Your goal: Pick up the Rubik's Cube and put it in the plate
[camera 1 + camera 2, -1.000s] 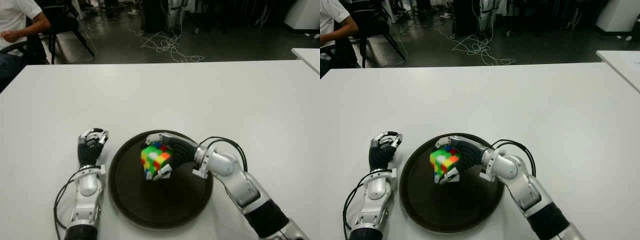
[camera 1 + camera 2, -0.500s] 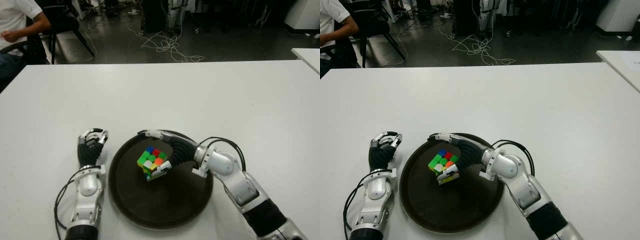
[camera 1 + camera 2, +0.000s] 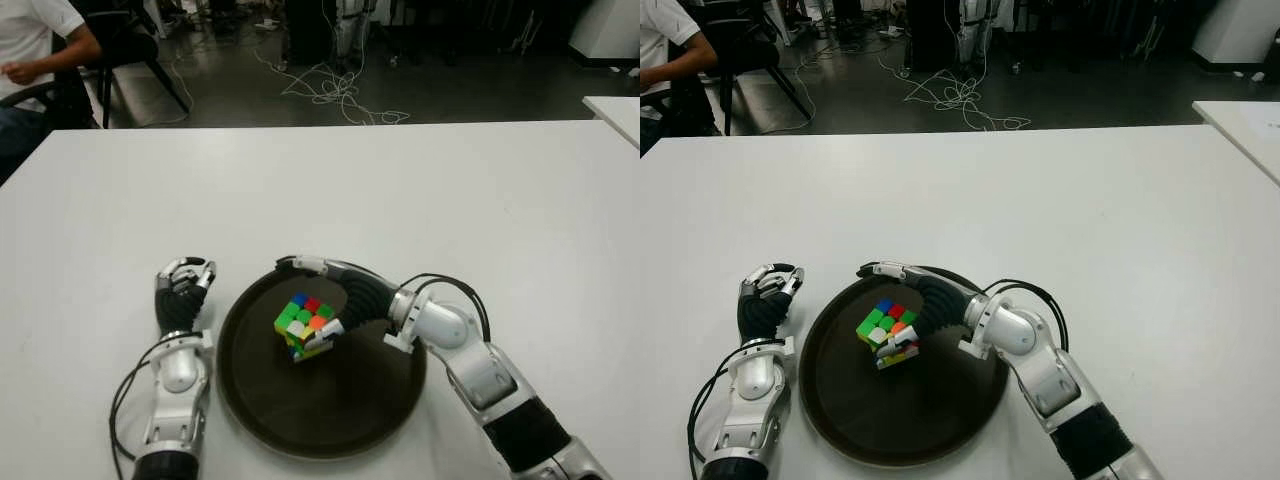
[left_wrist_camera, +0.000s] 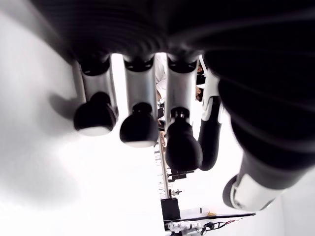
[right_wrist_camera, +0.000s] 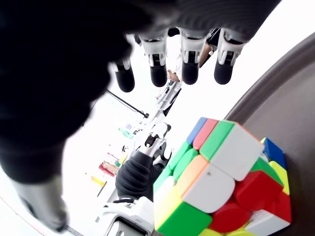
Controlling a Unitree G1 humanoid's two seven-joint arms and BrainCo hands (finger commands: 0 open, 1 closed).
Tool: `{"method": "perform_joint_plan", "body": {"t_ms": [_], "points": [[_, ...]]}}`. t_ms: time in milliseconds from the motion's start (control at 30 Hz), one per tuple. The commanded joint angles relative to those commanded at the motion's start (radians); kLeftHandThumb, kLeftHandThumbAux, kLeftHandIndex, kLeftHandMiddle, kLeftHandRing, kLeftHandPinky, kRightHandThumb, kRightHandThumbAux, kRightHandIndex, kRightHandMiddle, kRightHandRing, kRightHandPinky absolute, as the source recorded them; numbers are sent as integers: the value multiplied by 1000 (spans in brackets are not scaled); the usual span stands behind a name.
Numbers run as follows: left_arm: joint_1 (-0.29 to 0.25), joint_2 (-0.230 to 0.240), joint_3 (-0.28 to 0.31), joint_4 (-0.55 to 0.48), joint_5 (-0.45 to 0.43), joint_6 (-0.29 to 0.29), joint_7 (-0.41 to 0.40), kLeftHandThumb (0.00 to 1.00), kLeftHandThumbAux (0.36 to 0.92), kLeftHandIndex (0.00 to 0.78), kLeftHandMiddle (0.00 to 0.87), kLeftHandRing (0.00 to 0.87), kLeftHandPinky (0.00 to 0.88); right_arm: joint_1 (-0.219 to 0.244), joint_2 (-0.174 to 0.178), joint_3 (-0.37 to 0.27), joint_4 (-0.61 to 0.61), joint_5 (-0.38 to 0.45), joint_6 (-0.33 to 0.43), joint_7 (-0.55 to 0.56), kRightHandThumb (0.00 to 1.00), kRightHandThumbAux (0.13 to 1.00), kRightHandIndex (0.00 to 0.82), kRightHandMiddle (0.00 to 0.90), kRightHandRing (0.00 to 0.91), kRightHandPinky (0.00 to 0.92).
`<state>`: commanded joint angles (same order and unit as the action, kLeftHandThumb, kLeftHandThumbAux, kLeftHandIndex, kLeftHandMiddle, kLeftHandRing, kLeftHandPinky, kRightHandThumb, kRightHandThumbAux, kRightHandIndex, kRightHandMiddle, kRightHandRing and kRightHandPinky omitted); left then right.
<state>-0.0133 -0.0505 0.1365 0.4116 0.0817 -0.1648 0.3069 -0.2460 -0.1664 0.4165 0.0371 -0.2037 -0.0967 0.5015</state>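
Observation:
The Rubik's Cube (image 3: 303,323) sits inside the dark round plate (image 3: 320,410), a little left of its middle. My right hand (image 3: 306,295) reaches in from the right and is open. Its fingers (image 3: 300,265) stretch over the plate's far rim beyond the cube. The thumb tip shows right beside the cube's near right corner. In the right wrist view the cube (image 5: 216,187) lies apart from the spread fingers (image 5: 189,69). My left hand (image 3: 182,290) shows on the table to the left of the plate, fingers (image 4: 140,128) curled and holding nothing.
The white table (image 3: 400,170) stretches far beyond the plate. A seated person (image 3: 30,50) is at the back left beside a chair. Cables (image 3: 335,90) lie on the floor behind. A second table's corner (image 3: 615,108) shows at the far right.
The right hand lowered the tilted cube onto the plate and spread its fingers away from it. The left hand has not moved.

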Motion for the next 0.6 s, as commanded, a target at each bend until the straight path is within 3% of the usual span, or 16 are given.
{"method": "perform_joint_plan", "body": {"t_ms": [433, 600], "points": [[-1, -2, 1, 9, -8, -18, -7, 713, 701, 444, 800, 827, 828, 3, -13, -5, 4, -45, -45, -57, 0, 702, 0, 0, 0, 0], [-1, 0, 0, 8, -12, -12, -13, 713, 702, 444, 802, 828, 830, -16, -65, -111, -8, 36, -85, -43, 0, 677, 0, 0, 0, 0]]}}
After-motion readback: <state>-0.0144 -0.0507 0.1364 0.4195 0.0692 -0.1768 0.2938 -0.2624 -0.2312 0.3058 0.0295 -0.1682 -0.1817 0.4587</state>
